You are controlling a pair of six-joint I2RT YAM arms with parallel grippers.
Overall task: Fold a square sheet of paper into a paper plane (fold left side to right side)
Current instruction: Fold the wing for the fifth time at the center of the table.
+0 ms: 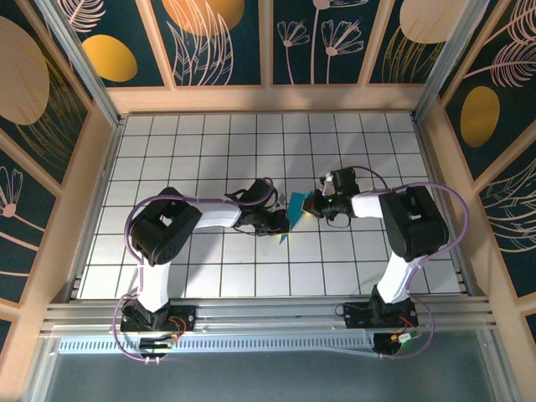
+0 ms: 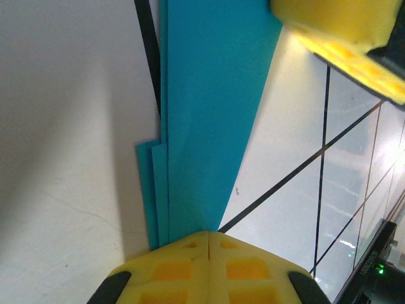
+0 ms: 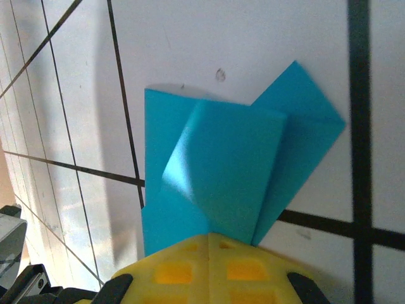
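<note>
Sheet of paper [image 1: 296, 202] lies mid-surface [image 1: 209, 151], folded to a narrow multi-layer strip, one flap lifted. Left gripper [image 1: 280, 223]: fingers [image 2: 183, 266] pressed together, tips at one end of the strip. Right gripper [image 1: 313, 206]: fingers [image 3: 183, 269] pressed together, tips at opp. end. Whether either nips the paper: cannot tell.

Paper [image 1: 294, 206] is lying mid-table [image 1: 209, 276], sitting between left gripper [image 1: 283, 224] at near-left and right gripper [image 1: 311, 206] at far-right.
</note>
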